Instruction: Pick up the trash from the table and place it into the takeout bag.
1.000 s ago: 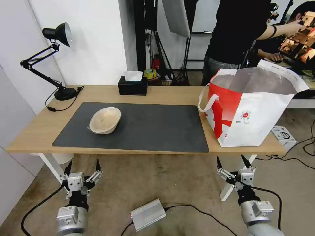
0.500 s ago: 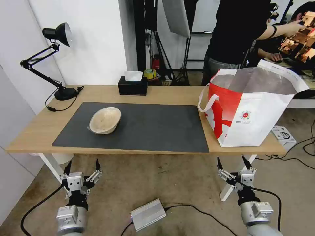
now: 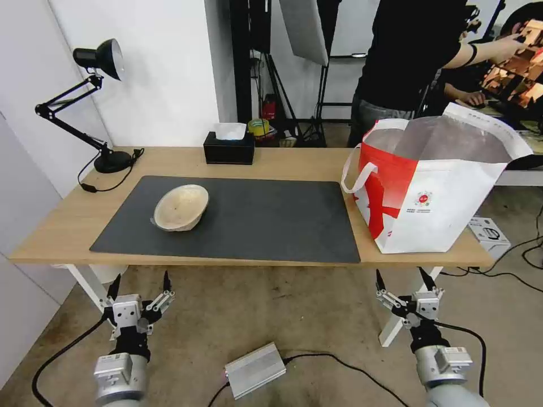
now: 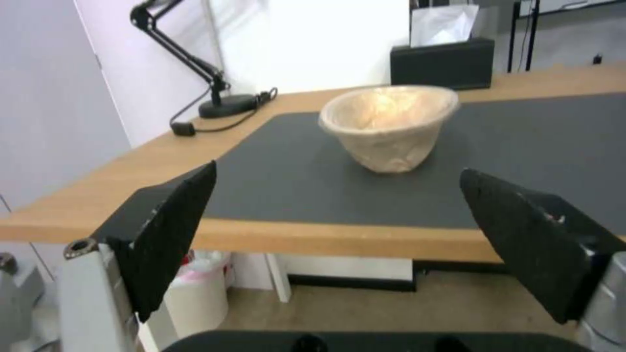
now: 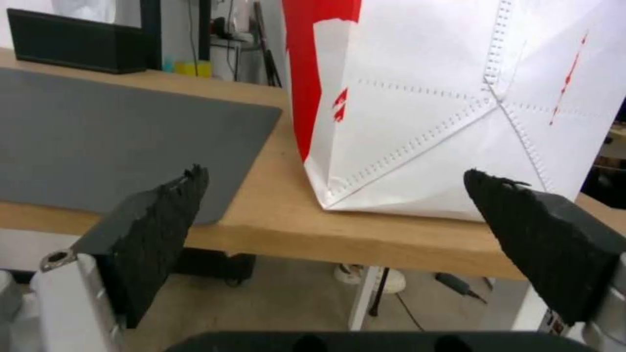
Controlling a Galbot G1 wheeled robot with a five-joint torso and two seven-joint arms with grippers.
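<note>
A beige shallow bowl, a piece of trash, sits on the dark mat at the left of the light-wood table. The red-and-white takeout bag stands open at the table's right end, foil lining showing. My left gripper hangs open below the table's front edge, in line with the bowl and short of it. Under the bag, below the front edge, my right gripper is open too. Both hold nothing.
A black tissue box stands at the back centre and a black desk lamp at the back left. A grey metal box with cables lies on the floor between my arms. White table legs flank the grippers.
My left gripper has risen slightly toward the table edge. Bowl and bag have not moved.
</note>
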